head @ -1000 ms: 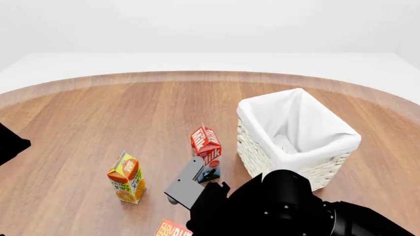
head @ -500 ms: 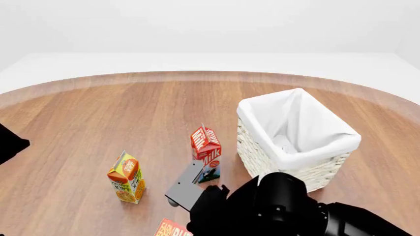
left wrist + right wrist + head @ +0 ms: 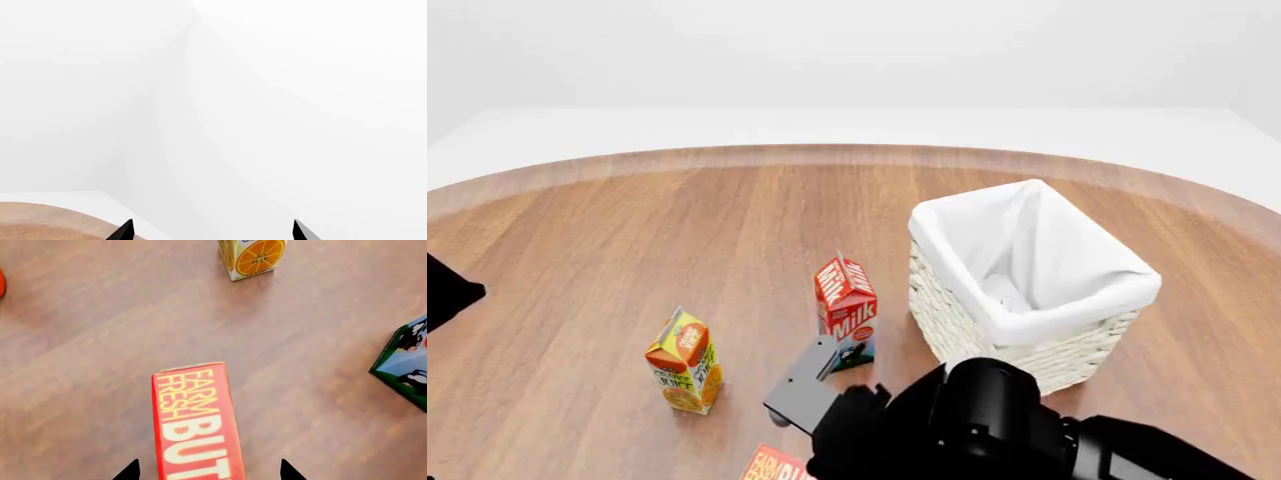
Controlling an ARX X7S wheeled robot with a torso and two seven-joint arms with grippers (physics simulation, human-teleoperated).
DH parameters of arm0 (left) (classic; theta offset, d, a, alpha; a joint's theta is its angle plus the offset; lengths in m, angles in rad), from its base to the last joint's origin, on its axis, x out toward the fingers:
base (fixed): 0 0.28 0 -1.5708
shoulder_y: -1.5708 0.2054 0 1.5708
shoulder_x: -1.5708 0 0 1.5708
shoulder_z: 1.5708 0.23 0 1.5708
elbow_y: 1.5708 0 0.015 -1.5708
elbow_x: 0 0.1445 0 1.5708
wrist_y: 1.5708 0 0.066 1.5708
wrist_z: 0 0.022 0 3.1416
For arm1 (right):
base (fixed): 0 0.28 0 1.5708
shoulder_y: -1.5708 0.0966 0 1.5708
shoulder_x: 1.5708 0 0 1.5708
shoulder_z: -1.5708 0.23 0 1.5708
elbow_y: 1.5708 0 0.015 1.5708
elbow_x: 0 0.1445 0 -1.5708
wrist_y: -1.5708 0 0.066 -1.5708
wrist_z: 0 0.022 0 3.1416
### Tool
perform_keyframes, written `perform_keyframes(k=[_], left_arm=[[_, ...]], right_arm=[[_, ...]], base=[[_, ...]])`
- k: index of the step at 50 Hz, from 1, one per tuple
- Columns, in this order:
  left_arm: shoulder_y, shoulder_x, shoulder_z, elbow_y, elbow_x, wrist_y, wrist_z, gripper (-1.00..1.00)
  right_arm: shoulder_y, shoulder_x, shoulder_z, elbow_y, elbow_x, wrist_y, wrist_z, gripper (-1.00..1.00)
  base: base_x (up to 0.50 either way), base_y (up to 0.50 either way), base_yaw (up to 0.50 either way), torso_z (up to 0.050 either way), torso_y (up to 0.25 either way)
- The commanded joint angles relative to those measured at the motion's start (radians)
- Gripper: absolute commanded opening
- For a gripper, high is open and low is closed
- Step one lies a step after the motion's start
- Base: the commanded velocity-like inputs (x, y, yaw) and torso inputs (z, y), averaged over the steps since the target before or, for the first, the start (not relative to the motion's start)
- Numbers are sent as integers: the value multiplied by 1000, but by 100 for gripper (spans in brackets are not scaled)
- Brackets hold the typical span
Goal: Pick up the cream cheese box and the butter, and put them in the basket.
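Observation:
The butter (image 3: pixel 197 420), an orange-red box lettered "FARM FRESH BUTTER", lies flat on the wooden table. Only its corner (image 3: pixel 777 466) shows at the head view's bottom edge. My right gripper (image 3: pixel 208 471) is open and hangs over the box, one fingertip on each side, apart from it. The white wicker basket (image 3: pixel 1054 318) stands at the right. A pale shape lies on its liner floor, and I cannot tell whether it is the cream cheese box. My left gripper (image 3: pixel 213 232) is open with nothing in it, facing a white wall off the table's left edge.
A red-and-white milk carton (image 3: pixel 849 310) stands just left of the basket, close to my right arm (image 3: pixel 974 430). An orange juice carton (image 3: pixel 685 362) stands further left. Bare wood lies between the butter and the juice carton (image 3: pixel 252 257).
My right arm has drawn a little lower and nearer in the head view, towards the butter. The cartons, basket and left arm have not moved.

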State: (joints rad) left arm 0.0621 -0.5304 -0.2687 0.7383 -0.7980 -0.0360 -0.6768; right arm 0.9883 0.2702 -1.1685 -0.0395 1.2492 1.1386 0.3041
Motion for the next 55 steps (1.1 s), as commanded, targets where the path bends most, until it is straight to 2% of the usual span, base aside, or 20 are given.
perform_keyframes(k=[1,55], left_arm=[[-1,-3,-2,2,-4,-1,-4,100],[6,-6,-2,1,-4,6,-5,100]], right_arm=[[-6,-10,-23,31,-25,-19,-31,100],[-38,-29,-86,112,-94,-95,-108,100]], base=[[0,0,0,0,0],[0,0,0,0,0]])
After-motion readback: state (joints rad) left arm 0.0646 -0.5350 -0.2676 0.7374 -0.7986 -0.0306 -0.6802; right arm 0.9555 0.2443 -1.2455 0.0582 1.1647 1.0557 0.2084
